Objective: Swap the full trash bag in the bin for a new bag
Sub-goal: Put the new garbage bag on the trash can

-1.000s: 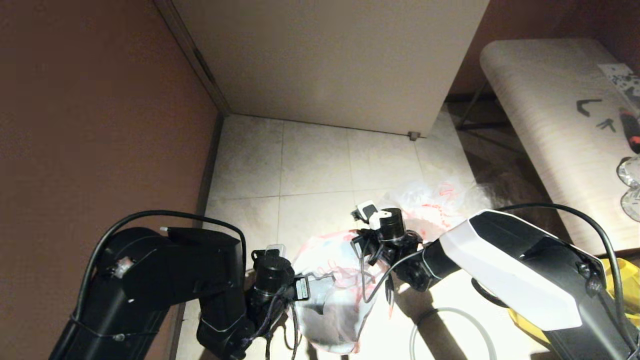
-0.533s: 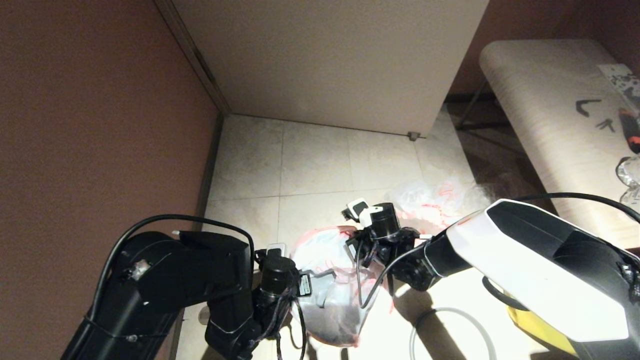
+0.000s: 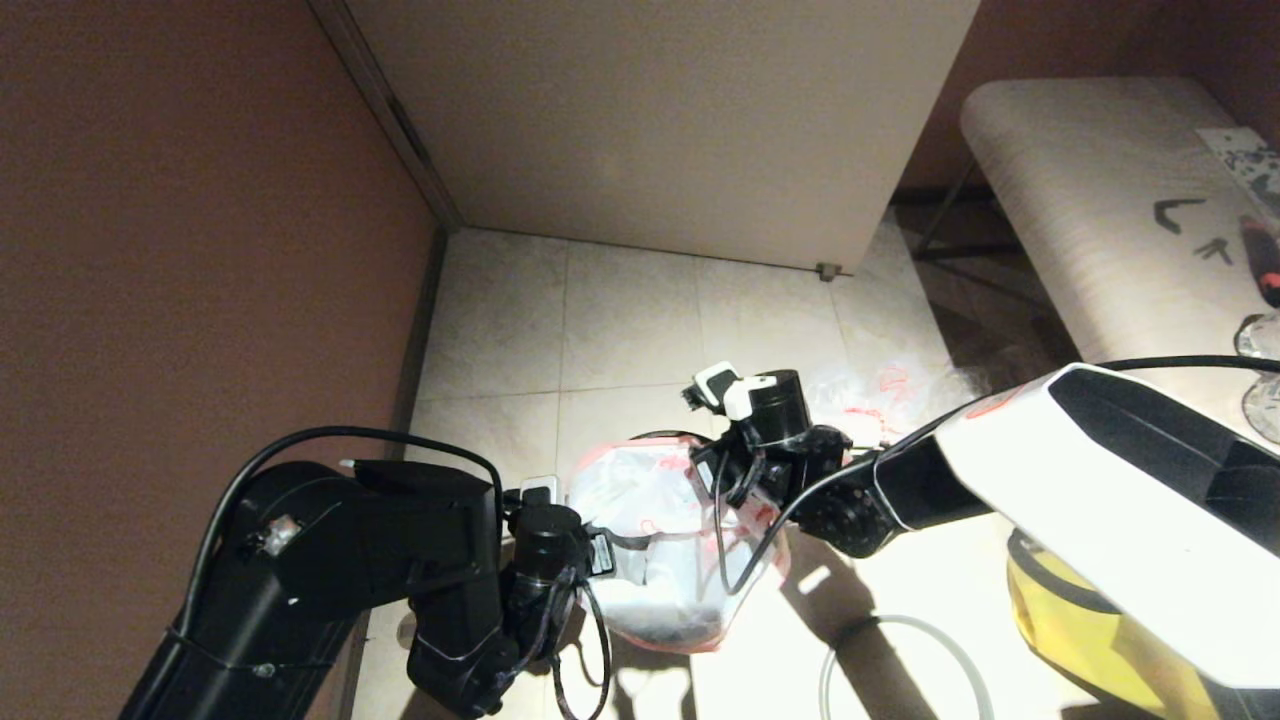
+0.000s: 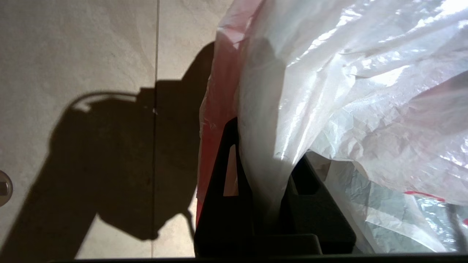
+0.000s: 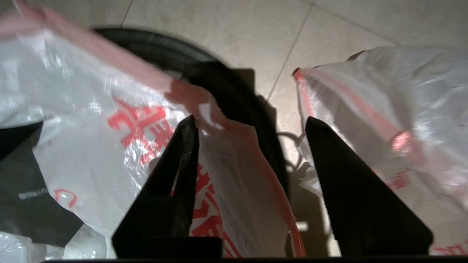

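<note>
1. Bags first: the new bag (image 3: 660, 540) is draped over the bin in the middle of the head view.
2. The left claw (image 4: 268, 175) is pinched tight on a fold of that bag.
3. The right claw (image 5: 252, 146) is spread wide, with one finger touching the bag's red edge and nothing held.
4. The bin (image 5: 219, 84) is the dark round rim behind the bag.
5. The full trash bag (image 3: 880, 395) lies on the floor, right of the middle.
6. A tabletop (image 3: 1090, 220) fills the upper right.
</note>
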